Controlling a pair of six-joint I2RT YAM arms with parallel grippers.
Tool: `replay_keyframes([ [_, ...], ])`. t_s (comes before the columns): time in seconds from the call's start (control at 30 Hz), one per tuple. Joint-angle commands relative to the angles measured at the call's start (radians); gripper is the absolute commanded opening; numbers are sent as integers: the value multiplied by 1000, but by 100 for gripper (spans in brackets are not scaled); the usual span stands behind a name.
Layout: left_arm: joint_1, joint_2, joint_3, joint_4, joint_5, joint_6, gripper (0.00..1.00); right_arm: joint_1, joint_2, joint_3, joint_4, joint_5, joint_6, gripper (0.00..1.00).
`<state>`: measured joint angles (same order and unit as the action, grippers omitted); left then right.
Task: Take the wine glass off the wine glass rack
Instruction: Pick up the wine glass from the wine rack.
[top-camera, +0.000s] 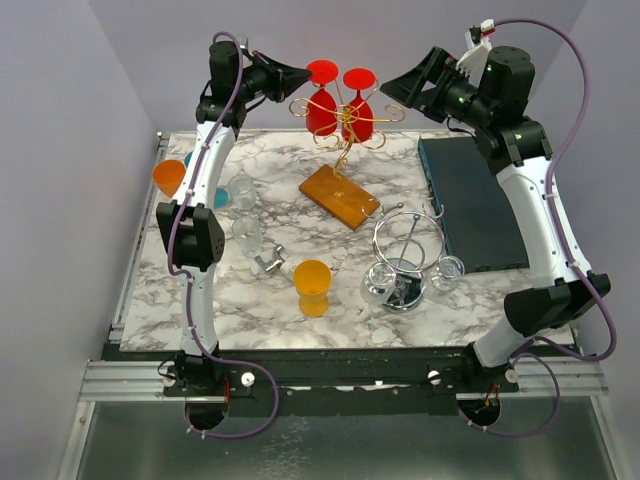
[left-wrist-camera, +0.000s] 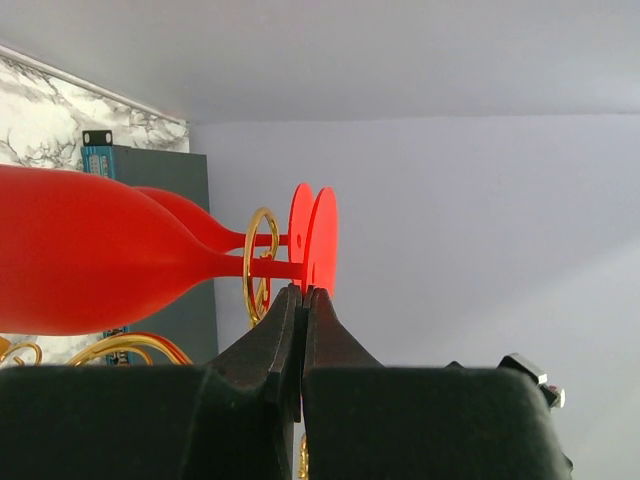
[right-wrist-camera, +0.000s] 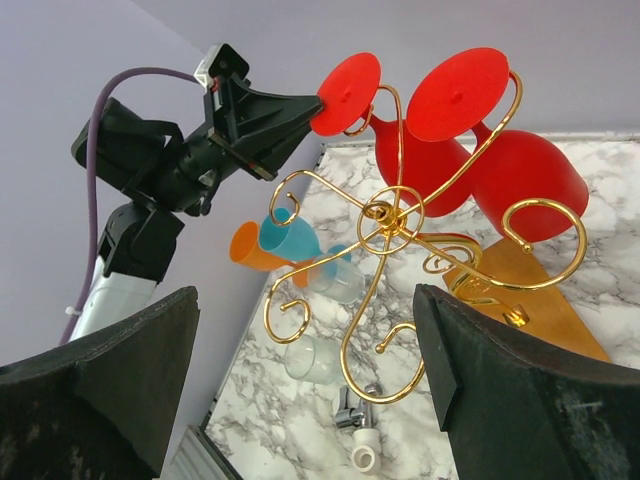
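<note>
Two red wine glasses hang upside down on the gold wire wine glass rack (top-camera: 345, 150), which stands on a wooden base (top-camera: 340, 196). The left wine glass (top-camera: 321, 108) has its round foot (right-wrist-camera: 345, 93) uppermost. My left gripper (top-camera: 305, 75) is shut, with the edge of that foot between its jaws. In the left wrist view, the left gripper (left-wrist-camera: 303, 292) has its tips right against the edge of that foot (left-wrist-camera: 322, 240). The second red glass (top-camera: 358, 118) hangs beside it. My right gripper (top-camera: 400, 88) hovers open just right of the rack. The right gripper (right-wrist-camera: 306, 295) faces the rack (right-wrist-camera: 390, 215).
An orange cup (top-camera: 312, 287) stands near the front middle. Orange (top-camera: 168, 177), teal and clear glasses (top-camera: 241, 190) sit along the left. A silver wire rack (top-camera: 408, 255) with clear glasses is at the front right, and a dark flat box (top-camera: 475, 200) lies behind it.
</note>
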<state>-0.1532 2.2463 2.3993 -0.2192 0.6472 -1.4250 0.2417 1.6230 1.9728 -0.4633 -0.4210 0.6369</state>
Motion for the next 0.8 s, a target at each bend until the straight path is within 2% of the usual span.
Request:
replay_keyframes([
  [0.0,-13,-11,13,32,-34,-27,0,-5,-41,-16,28,-26,4,95],
  [0.33,-13,-83,-87,32,-90,-20,0,-6,-50,-25,29,-24,3,95],
  [0.77,-11,-76,-55,33,-100,-30,0,-5,-57,-35,37,-23,2,95],
])
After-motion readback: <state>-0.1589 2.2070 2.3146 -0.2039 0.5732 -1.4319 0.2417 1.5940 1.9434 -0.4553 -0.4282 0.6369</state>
